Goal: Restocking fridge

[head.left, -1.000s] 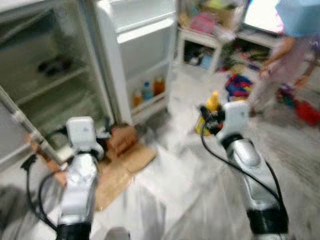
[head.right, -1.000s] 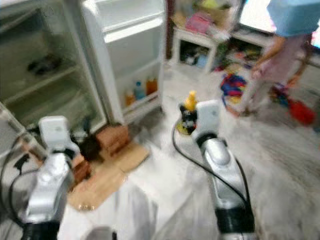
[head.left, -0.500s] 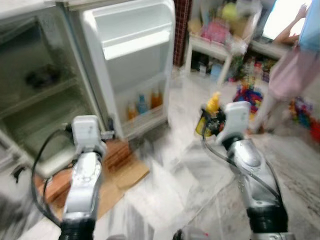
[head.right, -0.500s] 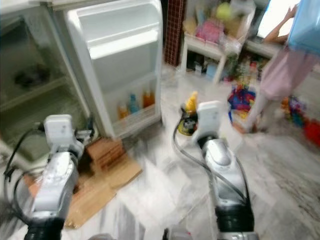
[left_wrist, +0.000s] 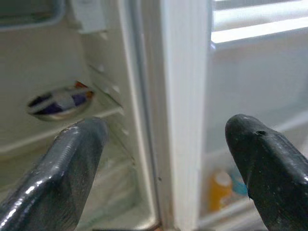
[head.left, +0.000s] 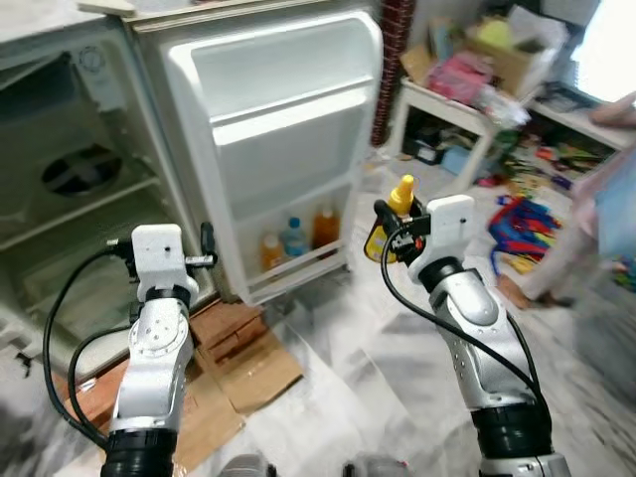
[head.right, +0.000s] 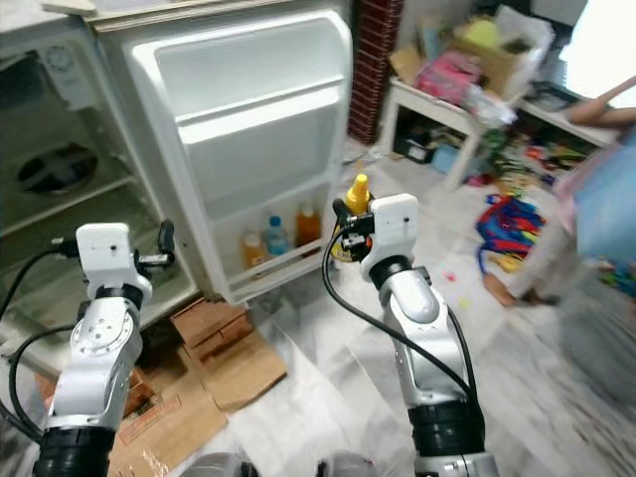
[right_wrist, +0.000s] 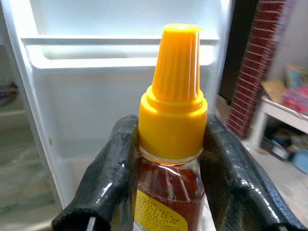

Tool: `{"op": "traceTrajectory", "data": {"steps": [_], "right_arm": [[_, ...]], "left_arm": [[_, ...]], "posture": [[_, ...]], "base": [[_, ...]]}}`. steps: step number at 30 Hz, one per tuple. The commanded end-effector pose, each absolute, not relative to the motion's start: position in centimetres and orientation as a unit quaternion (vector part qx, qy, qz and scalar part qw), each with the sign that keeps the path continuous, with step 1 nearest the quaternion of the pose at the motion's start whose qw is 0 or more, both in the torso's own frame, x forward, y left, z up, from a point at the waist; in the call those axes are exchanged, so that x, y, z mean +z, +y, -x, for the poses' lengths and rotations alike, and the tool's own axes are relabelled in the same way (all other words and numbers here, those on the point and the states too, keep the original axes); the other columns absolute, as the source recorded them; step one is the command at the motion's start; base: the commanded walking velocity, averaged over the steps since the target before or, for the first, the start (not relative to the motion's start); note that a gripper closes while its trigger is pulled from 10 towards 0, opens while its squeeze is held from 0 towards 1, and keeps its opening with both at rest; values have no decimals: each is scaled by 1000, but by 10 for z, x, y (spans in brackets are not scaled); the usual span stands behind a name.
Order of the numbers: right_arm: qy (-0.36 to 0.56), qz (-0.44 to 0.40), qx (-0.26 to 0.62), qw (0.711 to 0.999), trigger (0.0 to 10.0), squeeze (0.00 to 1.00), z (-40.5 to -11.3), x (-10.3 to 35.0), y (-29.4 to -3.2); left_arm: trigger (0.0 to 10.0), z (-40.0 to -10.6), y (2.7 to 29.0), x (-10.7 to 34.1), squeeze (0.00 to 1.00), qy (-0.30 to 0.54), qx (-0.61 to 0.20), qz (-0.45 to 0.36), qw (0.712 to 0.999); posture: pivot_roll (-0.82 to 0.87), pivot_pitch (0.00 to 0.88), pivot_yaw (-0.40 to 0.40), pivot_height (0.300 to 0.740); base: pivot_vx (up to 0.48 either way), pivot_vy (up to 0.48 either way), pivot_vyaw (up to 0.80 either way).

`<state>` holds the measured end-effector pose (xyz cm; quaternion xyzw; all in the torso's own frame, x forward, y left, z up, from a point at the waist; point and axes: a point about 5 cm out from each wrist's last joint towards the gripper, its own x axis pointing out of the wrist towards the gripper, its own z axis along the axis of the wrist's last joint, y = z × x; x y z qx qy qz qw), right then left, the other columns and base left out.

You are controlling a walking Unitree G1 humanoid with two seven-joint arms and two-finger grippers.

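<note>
The white fridge stands open, its door [head.left: 288, 129] swung out in front of me. Three bottles [head.left: 294, 238] stand on the door's lowest shelf. My right gripper [right_wrist: 169, 132] is shut on a bottle of red-brown sauce [head.left: 381, 237] with a yellow cap [right_wrist: 175, 96], held upright just right of the door's edge. My left gripper [left_wrist: 163, 144] is open with nothing in it and faces the hinge side of the fridge body, where body and door meet. A bowl [left_wrist: 60, 98] sits on an inner shelf [head.left: 79, 209].
Flattened cardboard [head.left: 248, 363] lies on the marble floor below the fridge. A white shelf unit [head.left: 467, 109] piled with boxes stands at the back right. Toys [head.left: 517, 224] are strewn before it. A person [head.left: 611, 199] stands at the right edge.
The camera has swung up and towards the fridge, so the door now sits centre. The right gripper keeps its hold on the sauce bottle. The person has shifted to the right edge.
</note>
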<state>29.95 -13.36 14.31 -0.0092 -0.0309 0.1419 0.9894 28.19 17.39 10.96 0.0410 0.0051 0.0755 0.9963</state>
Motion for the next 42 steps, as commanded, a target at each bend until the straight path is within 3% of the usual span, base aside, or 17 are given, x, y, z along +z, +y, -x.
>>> {"op": "traceTrajectory", "data": {"steps": [1,26,31,42], "right_arm": [[-58,10,134,989,10000,0,-302,155,-138],[-64,5,132,989,10000,0,-304,157,-138],[-66,3,133,989,10000,0,-304,157,-138],[-72,11,141,987,10000,0,-307,160,-139]], "left_arm": [[10000,-283,171,110,0,6,74,-52,996],[10000,-280,177,105,0,23,93,-55,994],[10000,-280,177,105,0,23,95,-59,993],[10000,-279,178,106,0,19,101,-50,993]], "posture": [[35,0,-23,740],[36,0,-26,740],[38,0,-26,740],[38,0,-25,740]], "base": [[420,0,0],[323,-317,0],[0,0,0],[0,-366,0]]}}
